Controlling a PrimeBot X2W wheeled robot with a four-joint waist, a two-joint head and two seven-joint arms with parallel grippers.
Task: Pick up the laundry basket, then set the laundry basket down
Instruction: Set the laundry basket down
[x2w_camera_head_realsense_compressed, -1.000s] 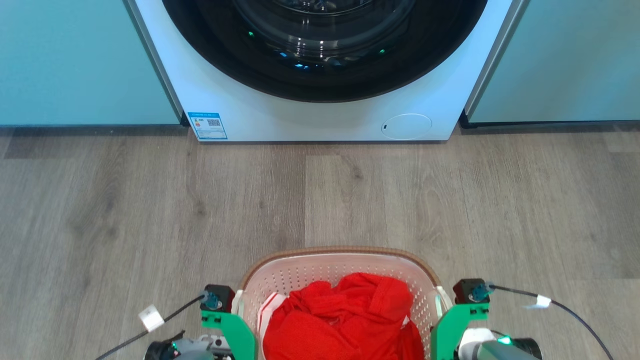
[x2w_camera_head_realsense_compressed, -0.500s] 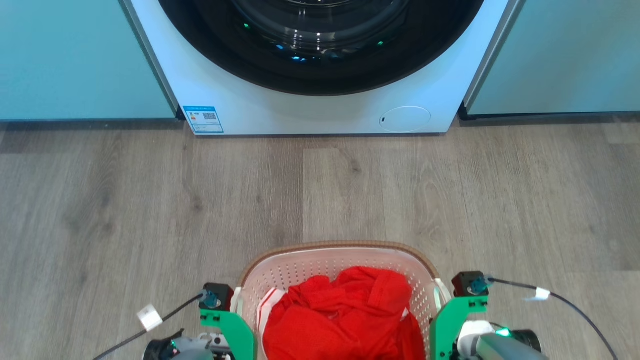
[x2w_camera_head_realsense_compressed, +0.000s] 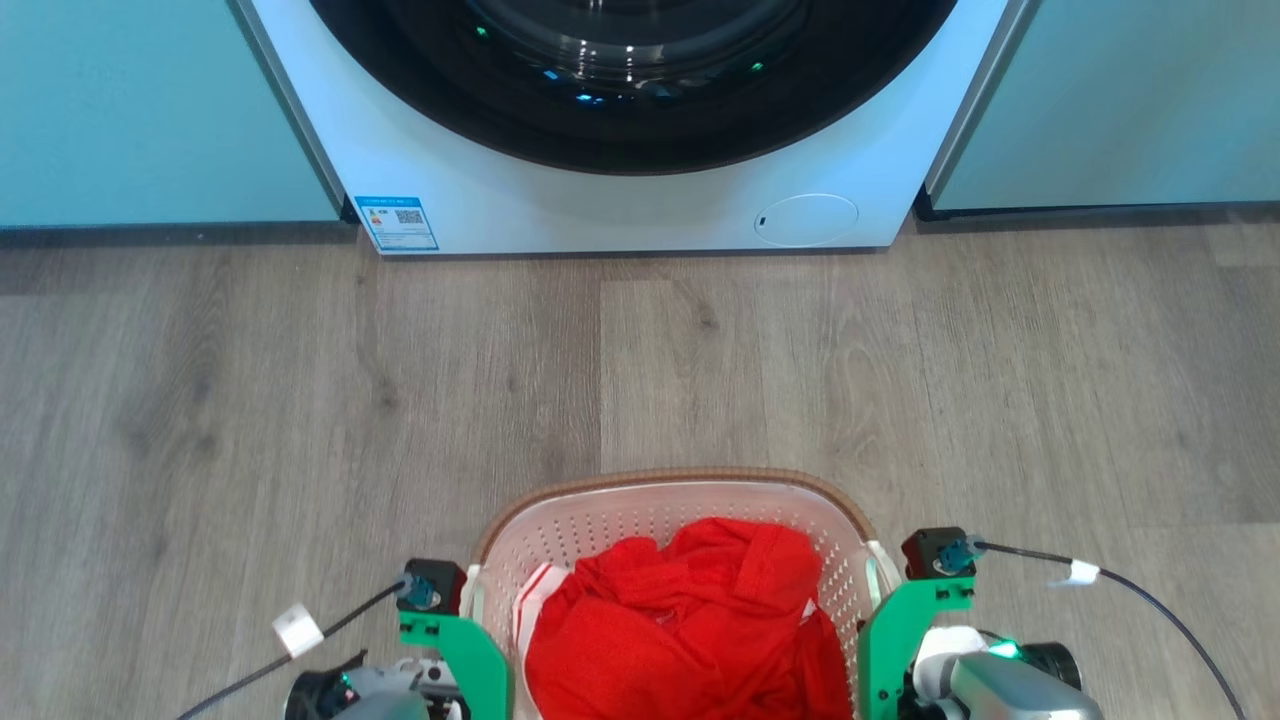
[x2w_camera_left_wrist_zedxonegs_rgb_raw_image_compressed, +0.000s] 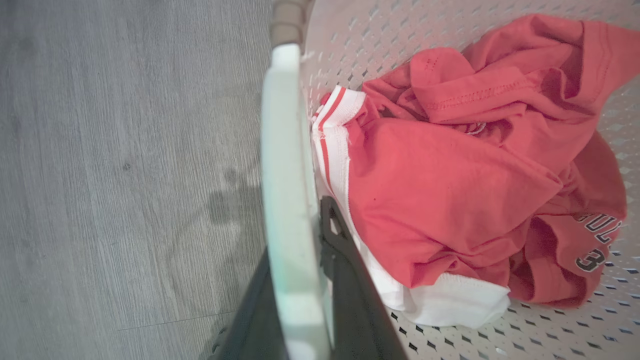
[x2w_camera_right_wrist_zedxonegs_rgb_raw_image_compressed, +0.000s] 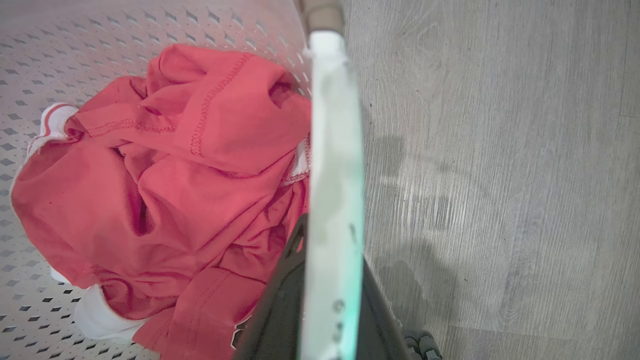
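The laundry basket (x2w_camera_head_realsense_compressed: 665, 478), white and perforated with a brown woven-look rim, sits at the bottom centre of the head view between my two arms. It holds a crumpled red garment (x2w_camera_head_realsense_compressed: 690, 620) with white trim. My left gripper (x2w_camera_head_realsense_compressed: 462, 625) is shut on the basket's left handle (x2w_camera_left_wrist_zedxonegs_rgb_raw_image_compressed: 287, 175), which runs between its dark fingers (x2w_camera_left_wrist_zedxonegs_rgb_raw_image_compressed: 345, 265). My right gripper (x2w_camera_head_realsense_compressed: 893, 615) is shut on the right handle (x2w_camera_right_wrist_zedxonegs_rgb_raw_image_compressed: 334, 150) in the same way. The basket's underside is hidden, so I cannot tell whether it touches the floor.
A white front-loading washing machine (x2w_camera_head_realsense_compressed: 620, 215) with a dark round door stands straight ahead, flanked by teal cabinet fronts (x2w_camera_head_realsense_compressed: 150, 110). Grey wood-look floor (x2w_camera_head_realsense_compressed: 640, 370) stretches between the machine and the basket. Black cables (x2w_camera_head_realsense_compressed: 1130, 600) trail from both wrists.
The whole head picture has shifted upward, so the camera has moved. The basket stays between the two shut grippers, held the same way.
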